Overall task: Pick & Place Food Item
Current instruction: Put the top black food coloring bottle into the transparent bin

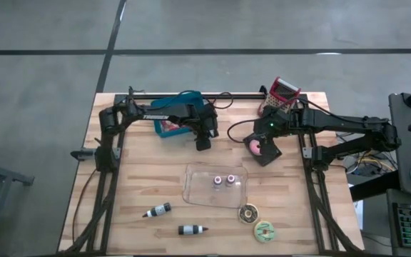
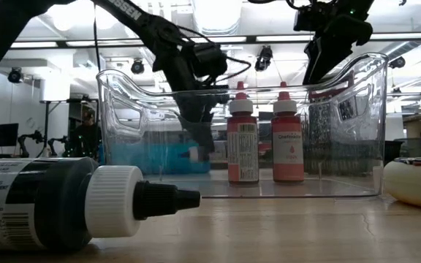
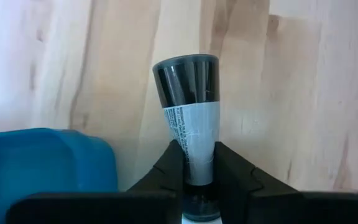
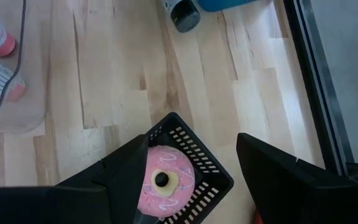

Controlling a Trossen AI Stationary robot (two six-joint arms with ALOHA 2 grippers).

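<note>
Clear tray (image 1: pixel 198 191) holding two red bottles (image 1: pixel 225 181), left fingers (image 3: pixel 173 165) clamped on dark bottle (image 3: pixel 188 102), right fingers (image 4: pixel 272 165) apart

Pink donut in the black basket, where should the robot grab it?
Probably by its outer rim, from straight above. The pink donut lies face up in the black basket, whose walls block a sideways approach. The right pincer hangs open over it, one finger on each side.

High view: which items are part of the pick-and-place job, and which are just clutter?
Likely in play: left gripper shut on dark bottle; open right gripper over pink donut in black basket; clear tray.
Lying about: two loose bottles; brown donut; green donut; blue bin.
</note>
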